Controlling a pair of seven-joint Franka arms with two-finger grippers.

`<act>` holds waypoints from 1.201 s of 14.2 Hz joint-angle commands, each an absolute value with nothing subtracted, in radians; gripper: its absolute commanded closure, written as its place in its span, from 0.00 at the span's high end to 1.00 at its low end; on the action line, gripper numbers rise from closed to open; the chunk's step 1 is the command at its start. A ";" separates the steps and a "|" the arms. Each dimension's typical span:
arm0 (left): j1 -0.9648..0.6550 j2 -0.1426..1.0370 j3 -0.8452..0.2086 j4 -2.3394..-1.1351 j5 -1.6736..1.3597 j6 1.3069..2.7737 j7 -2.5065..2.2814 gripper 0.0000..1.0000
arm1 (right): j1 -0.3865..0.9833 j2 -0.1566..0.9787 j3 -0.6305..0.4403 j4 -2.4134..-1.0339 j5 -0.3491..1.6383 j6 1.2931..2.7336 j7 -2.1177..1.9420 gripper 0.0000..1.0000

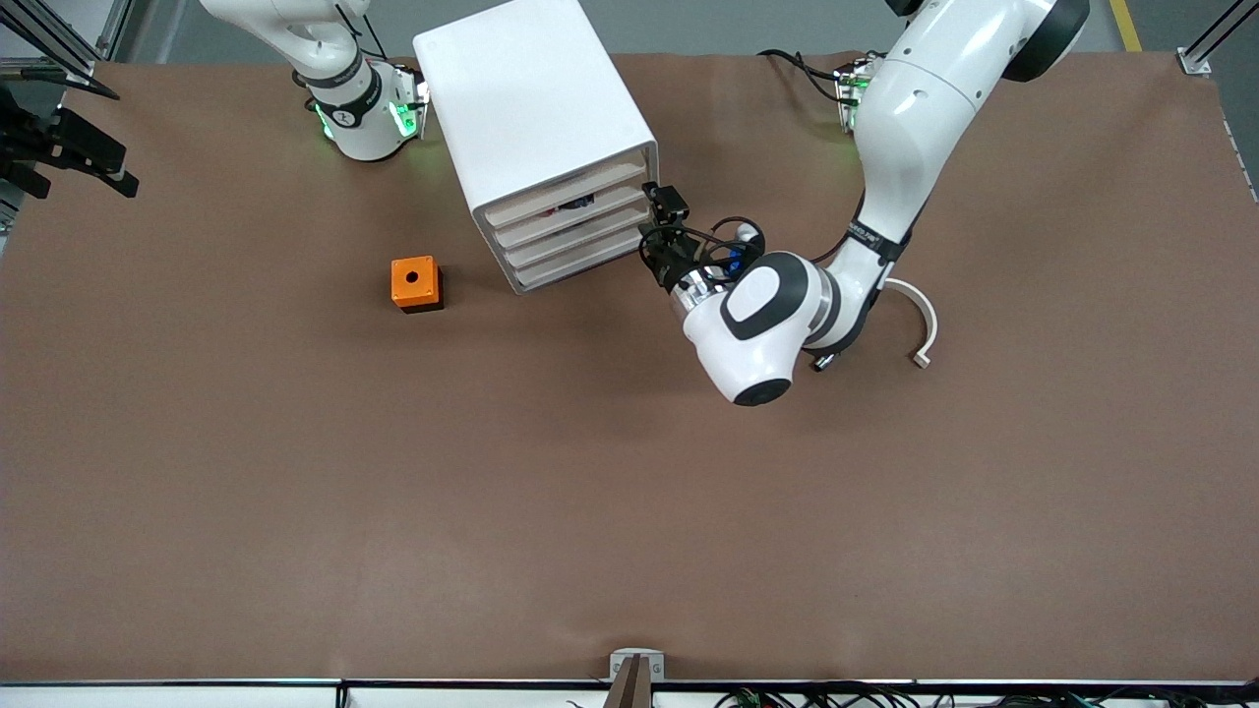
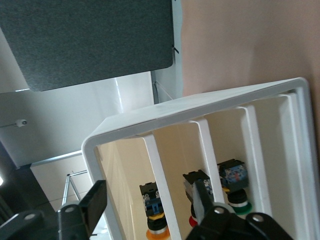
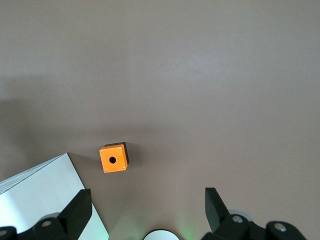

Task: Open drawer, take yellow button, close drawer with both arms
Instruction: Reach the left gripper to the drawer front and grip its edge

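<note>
The white cabinet point(image 1: 536, 118) stands near the arms' bases with its four drawers all pushed in. In the left wrist view the button point(image 2: 156, 220), with its orange cap, lies inside the top drawer point(image 2: 125, 175). My left gripper point(image 1: 657, 226) is at the cabinet's front corner toward the left arm's end. It point(image 2: 150, 197) is open: one finger point(image 2: 95, 200) is outside the cabinet's rounded wall and the other finger point(image 2: 202, 195) is before the second drawer. My right gripper point(image 3: 146, 206) waits open and empty above the table by its base.
An orange cube with a hole point(image 1: 415, 283) point(image 3: 113, 159) sits on the table beside the cabinet toward the right arm's end. A red-capped part point(image 2: 192, 220) and a green-capped part point(image 2: 239, 206) lie in the lower drawers. A white curved piece point(image 1: 923, 320) lies by the left arm.
</note>
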State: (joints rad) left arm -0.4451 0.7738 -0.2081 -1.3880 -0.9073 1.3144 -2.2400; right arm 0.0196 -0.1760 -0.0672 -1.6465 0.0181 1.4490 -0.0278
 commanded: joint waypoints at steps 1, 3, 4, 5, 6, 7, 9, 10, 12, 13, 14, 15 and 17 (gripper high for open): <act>-0.456 0.804 -0.207 -1.367 -0.951 1.311 -2.261 0.56 | 0.009 -0.192 -0.061 -1.657 0.009 1.445 -0.029 1.00; -0.480 0.811 -0.207 -1.367 -0.953 1.313 -2.263 0.52 | 0.009 -0.192 -0.061 -1.657 0.008 1.447 -0.029 1.00; -0.494 0.816 -0.209 -1.370 -0.956 1.315 -2.263 0.51 | 0.008 -0.192 -0.061 -1.657 0.006 1.450 -0.029 1.00; -0.503 0.822 -0.207 -1.371 -0.965 1.315 -2.263 0.51 | 0.006 -0.192 -0.063 -1.657 0.000 1.450 -0.032 1.00; -0.515 0.822 -0.207 -1.374 -0.969 1.318 -2.263 0.51 | 0.005 -0.192 -0.063 -1.657 -0.003 1.451 -0.037 1.00; -0.529 0.822 -0.207 -1.374 -0.971 1.318 -2.263 0.50 | 0.005 -0.192 -0.063 -1.657 -0.005 1.451 -0.037 1.00; -0.554 0.819 -0.207 -1.391 -0.971 1.318 -2.263 0.46 | 0.003 -0.192 -0.063 -1.657 -0.005 1.451 -0.038 1.00; -0.560 0.816 -0.207 -1.407 -0.971 1.316 -2.263 0.44 | 0.003 -0.192 -0.064 -1.657 -0.005 1.451 -0.038 1.00; -0.574 0.815 -0.207 -1.422 -0.969 1.316 -2.263 0.37 | 0.003 -0.192 -0.064 -1.657 -0.005 1.451 -0.038 1.00; -0.580 0.815 -0.207 -1.422 -0.969 1.316 -2.263 0.33 | 0.002 -0.192 -0.064 -1.657 -0.005 1.450 -0.040 1.00; -0.587 0.818 -0.207 -1.422 -0.971 1.316 -2.264 0.27 | -0.003 -0.192 -0.064 -1.657 -0.005 1.451 -0.049 1.00; -0.592 0.818 -0.207 -1.422 -0.973 1.316 -2.264 0.21 | -0.011 -0.192 -0.064 -1.657 -0.005 1.451 -0.064 1.00; -0.594 0.819 -0.207 -1.424 -0.982 1.316 -2.328 0.12 | -0.020 -0.192 -0.064 -1.658 -0.005 1.448 -0.090 1.00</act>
State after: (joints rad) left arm -0.5884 0.8185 -0.2082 -1.4218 -0.9508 1.3161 -2.2669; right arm 0.0083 -0.1760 -0.0753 -1.6465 0.0045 1.4490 -0.0545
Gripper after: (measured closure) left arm 0.828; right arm 0.000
